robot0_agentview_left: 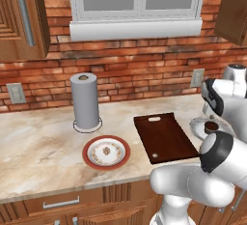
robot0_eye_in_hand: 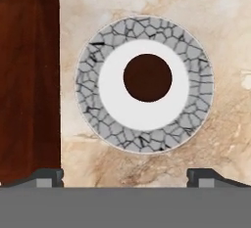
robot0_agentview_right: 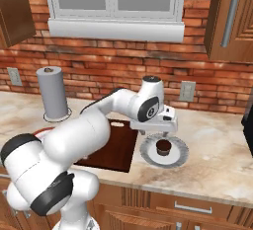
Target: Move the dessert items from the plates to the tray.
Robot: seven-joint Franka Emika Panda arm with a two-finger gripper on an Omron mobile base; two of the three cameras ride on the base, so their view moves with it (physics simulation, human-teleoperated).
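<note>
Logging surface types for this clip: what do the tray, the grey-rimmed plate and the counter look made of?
Tray: dark reddish-brown wood, judging by the streaky grain, with a slight sheen. Grey-rimmed plate: probably glazed ceramic, a crackle-patterned grey rim around a smooth white centre. Counter: polished stone, likely marble, beige with tan veining.

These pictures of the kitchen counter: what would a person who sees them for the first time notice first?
Probably the big white robot arm, which bends over the marble counter with its open gripper above a dark brown cupcake. The cupcake sits in the middle of a grey-rimmed plate, just beside the dark wooden tray. Further left, a red-rimmed plate lies in front of a tall grey cylinder.
</note>
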